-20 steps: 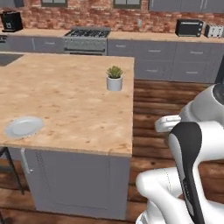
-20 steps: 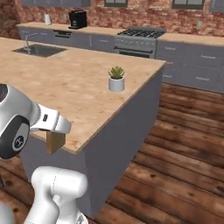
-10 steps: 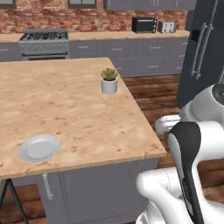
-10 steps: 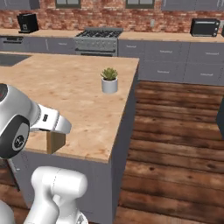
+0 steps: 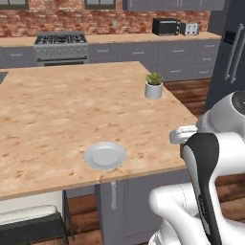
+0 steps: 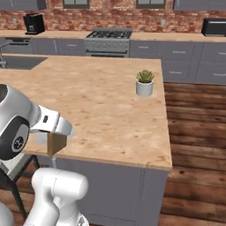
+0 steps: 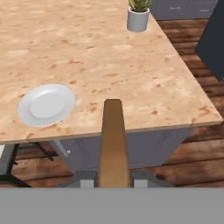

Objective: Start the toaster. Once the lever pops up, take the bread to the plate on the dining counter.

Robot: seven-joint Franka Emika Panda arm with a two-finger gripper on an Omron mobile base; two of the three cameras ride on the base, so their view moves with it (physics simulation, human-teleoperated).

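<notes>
My gripper (image 7: 113,181) is shut on the bread (image 7: 113,141), a brown slice seen edge-on that rises between the fingertips. From the right base view the bread (image 6: 56,143) hangs under the white hand, just off the near edge of the dining counter (image 6: 101,97). The white plate (image 7: 46,104) lies near that edge of the dining counter (image 7: 109,52), left of the bread and a little beyond it. In the left base view the plate (image 5: 105,155) sits left of my arm. The silver toaster (image 5: 190,28) stands far off on the back counter.
A small potted plant (image 5: 153,86) stands near the island's right edge. A black toaster oven (image 5: 166,26) sits beside the toaster, a stove (image 5: 60,45) against the brick wall, a dark fridge (image 5: 232,43) at right. A stool (image 5: 28,220) stands under the counter's near edge.
The whole picture has shifted, so the base has moved: the plate now lies closer to my arm. The gripper stays shut on the bread.
</notes>
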